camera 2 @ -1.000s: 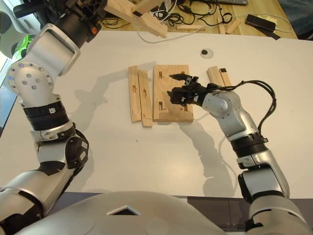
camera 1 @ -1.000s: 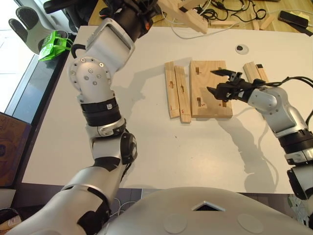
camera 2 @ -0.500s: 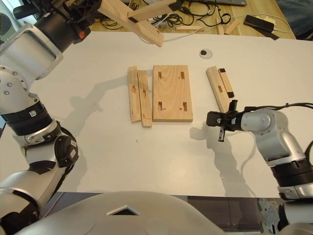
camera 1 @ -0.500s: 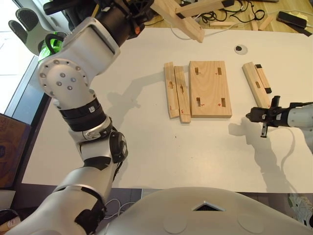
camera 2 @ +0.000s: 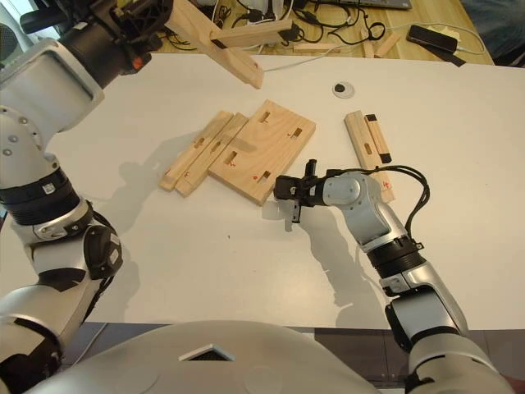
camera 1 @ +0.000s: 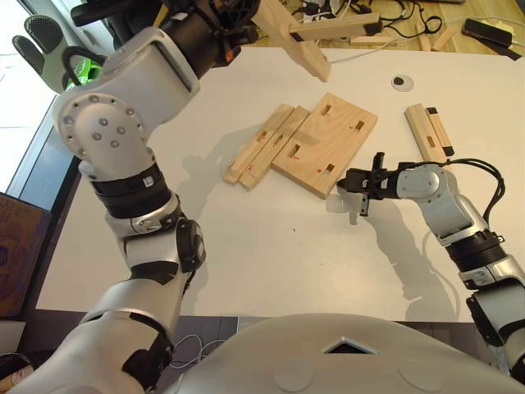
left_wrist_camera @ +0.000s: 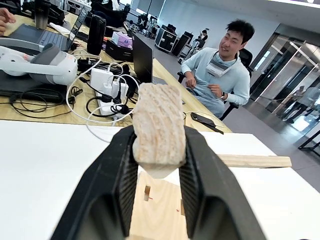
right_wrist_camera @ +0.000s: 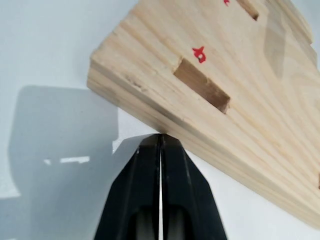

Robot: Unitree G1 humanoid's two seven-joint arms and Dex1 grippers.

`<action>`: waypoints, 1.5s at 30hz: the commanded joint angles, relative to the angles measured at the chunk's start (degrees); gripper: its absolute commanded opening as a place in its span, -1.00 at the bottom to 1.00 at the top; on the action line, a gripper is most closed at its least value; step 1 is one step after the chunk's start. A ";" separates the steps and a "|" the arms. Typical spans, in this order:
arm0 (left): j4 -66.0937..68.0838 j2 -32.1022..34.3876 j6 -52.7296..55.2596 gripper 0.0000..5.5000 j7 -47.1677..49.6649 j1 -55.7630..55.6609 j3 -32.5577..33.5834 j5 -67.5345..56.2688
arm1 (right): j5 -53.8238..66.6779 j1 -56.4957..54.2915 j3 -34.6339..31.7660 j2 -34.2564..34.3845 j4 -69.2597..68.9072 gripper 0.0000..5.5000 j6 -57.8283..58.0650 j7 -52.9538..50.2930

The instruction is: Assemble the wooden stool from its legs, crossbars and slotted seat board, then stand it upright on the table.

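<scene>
Since half a second ago the slotted seat board [camera 1: 324, 144] and the two slotted bars [camera 1: 262, 146] touching its left side have swung from square to diagonal near the table's middle. The right gripper [right_wrist_camera: 161, 137] has come in from the right edge to the board's near corner, jaws pressed together, tips at its side face. Left gripper [left_wrist_camera: 157, 145]: raised over the far left corner, jaws clamped on a wooden leg [left_wrist_camera: 157, 125] with a crossbar [camera 1: 332, 27] jutting out. Second pair of bars [camera 1: 429, 131]: near the right edge, well apart from the board. Small round disc [camera 1: 401, 81]: near the far edge. White table [camera 1: 271, 238]; beyond it, a wooden desk [left_wrist_camera: 45, 119] with cables [left_wrist_camera: 100, 107] and a laptop [left_wrist_camera: 145, 62].
</scene>
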 commanded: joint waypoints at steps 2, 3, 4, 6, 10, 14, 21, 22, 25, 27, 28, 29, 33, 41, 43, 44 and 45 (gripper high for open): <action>0.20 12.58 -1.06 -0.63 -13.64 -2.02 -5.97 6.76 | 4.73 7.75 -5.62 -6.60 -8.81 -1.00 8.34 4.16; 0.52 14.60 -0.88 -0.63 -16.61 -2.11 -6.99 7.54 | 5.42 9.29 -7.24 -8.03 -10.18 -1.00 9.25 4.08; 0.71 16.31 -0.07 -0.63 -19.17 -2.06 -7.76 7.83 | 5.58 10.75 -8.80 -9.59 -10.77 -1.00 9.21 3.54; 1.14 17.55 4.06 -0.63 -22.68 -1.72 -6.91 5.35 | 5.74 12.73 -11.39 -11.19 -10.61 -1.00 8.39 1.42; 1.01 16.87 12.51 -0.63 -25.11 -1.25 -5.93 1.68 | 5.37 14.44 -12.16 -10.20 -9.94 -1.00 7.25 -2.26; -0.57 17.25 17.23 -0.63 -25.75 -1.41 -7.65 2.34 | 5.32 15.21 -10.95 -8.36 -10.60 -1.00 7.46 -4.32; -4.76 14.67 27.03 -0.63 -23.26 0.25 -7.84 3.64 | 5.48 15.75 -10.32 -7.15 -10.76 -1.00 7.78 -6.32; -5.65 14.40 28.00 -0.63 -22.72 0.91 -7.61 3.21 | 5.47 15.73 -10.20 -6.93 -10.64 -1.00 7.70 -6.59; -5.10 15.23 28.43 -0.63 -21.14 -0.86 -6.58 1.94 | 5.49 15.95 -10.07 -6.40 -10.04 -1.00 7.20 -7.49; -3.99 15.55 28.44 -0.63 -20.20 -2.23 -6.37 1.04 | 5.47 16.11 -10.01 -6.08 -9.75 -1.00 6.99 -8.07; -3.46 15.61 28.44 -0.63 -19.68 -2.77 -6.38 0.55 | 5.41 16.13 -9.95 -5.88 -9.52 -1.00 6.84 -8.34; -2.86 15.65 28.44 -0.63 -19.09 -3.37 -6.56 0.32 | 5.36 16.16 -9.85 -5.62 -9.35 -1.00 6.75 -8.69; 0.31 17.53 28.44 -0.63 -18.82 -6.48 -9.60 -0.29 | 5.20 15.88 -9.31 -4.07 -8.68 -1.00 6.51 -10.02; 3.61 21.90 28.43 -0.63 -20.99 -11.94 -15.09 -2.23 | 5.58 16.23 -9.08 -1.75 -9.11 -1.00 7.11 -12.12; 4.04 22.92 28.44 -0.63 -20.07 -12.13 -15.74 -4.85 | 5.75 16.58 -9.25 -1.43 -9.39 -1.00 7.30 -12.62; 4.29 23.35 28.45 -0.63 -19.53 -12.25 -16.02 -6.07 | 5.80 16.74 -9.33 -1.28 -9.52 -1.00 7.41 -12.85; 4.63 23.52 28.45 -0.63 -18.18 -12.24 -15.88 -7.11 | 5.85 16.87 -9.39 -1.14 -9.63 -1.00 7.51 -13.07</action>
